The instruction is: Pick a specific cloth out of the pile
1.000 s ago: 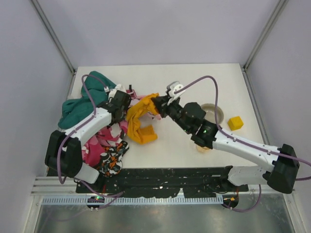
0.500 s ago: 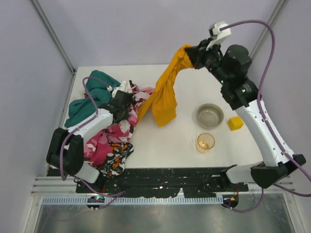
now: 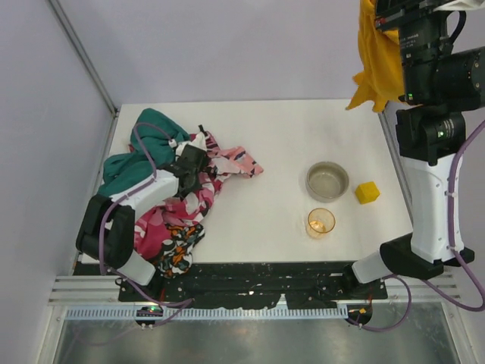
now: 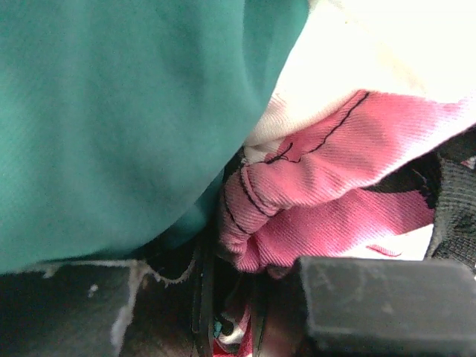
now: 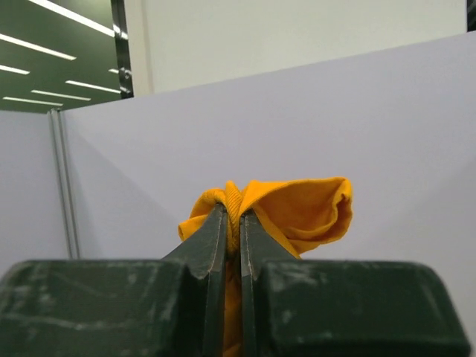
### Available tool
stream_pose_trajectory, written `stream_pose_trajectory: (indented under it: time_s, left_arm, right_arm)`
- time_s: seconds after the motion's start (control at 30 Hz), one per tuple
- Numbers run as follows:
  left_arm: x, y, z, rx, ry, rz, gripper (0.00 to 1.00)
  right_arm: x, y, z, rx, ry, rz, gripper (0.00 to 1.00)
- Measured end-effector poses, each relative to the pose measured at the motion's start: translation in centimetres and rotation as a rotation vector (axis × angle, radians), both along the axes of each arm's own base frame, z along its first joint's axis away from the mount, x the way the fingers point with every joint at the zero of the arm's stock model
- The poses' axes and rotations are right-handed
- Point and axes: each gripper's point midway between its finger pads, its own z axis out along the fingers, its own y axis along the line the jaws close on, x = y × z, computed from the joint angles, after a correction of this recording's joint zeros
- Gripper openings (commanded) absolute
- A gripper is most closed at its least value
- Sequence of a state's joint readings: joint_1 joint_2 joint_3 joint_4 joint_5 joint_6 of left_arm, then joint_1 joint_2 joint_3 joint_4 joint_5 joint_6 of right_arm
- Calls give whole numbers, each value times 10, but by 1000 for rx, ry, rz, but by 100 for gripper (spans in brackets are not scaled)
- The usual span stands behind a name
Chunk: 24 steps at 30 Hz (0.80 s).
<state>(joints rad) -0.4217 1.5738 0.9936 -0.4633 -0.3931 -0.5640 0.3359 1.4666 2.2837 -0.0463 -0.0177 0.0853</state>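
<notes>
My right gripper (image 3: 377, 10) is raised high above the table's far right corner. It is shut on the plain mustard-orange cloth (image 3: 379, 68), which hangs free below it. In the right wrist view the jaws (image 5: 232, 216) pinch a fold of that cloth (image 5: 305, 212). The pile (image 3: 170, 224) lies at the left of the table, with a teal cloth (image 3: 132, 167) and a pink floral cloth (image 3: 227, 163). My left gripper (image 3: 197, 163) is pressed into the pile. In the left wrist view (image 4: 238, 297) its narrow jaws hold pink floral fabric (image 4: 335, 171) beside teal fabric (image 4: 126, 111).
A grey bowl (image 3: 327, 180), a yellow cube (image 3: 367, 192) and a small amber cup (image 3: 320, 221) stand on the right half of the table. Enclosure walls rise at the back and both sides.
My right gripper has lifted the mustard-orange cloth from beside the pile up and to the far right, fully off the table. The pink floral cloth now lies uncovered. The left gripper stays in the pile.
</notes>
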Motion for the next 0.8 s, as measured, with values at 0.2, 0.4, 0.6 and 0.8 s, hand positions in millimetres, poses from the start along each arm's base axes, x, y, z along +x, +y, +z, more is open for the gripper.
stream_pose_trajectory:
  time_s: [0.2,0.4,0.6,0.8]
  left_arm:
    - [-12,8,11,5,-14,-21,60]
    - [-21,4,43,-52,-77,-78,100]
    - [-40,3,93,-144,-246,-136,100]
    - [-64,4,117,-231,-389,-182,100]
  right_arm:
    - [51,-15,-1,42,-2,-104,5]
    - [147,-16,-63,10,152,-164,5]
    - [201,-14,-111,-9,257,-139,5]
    - [227,-15,-128,-4,267,-112,5]
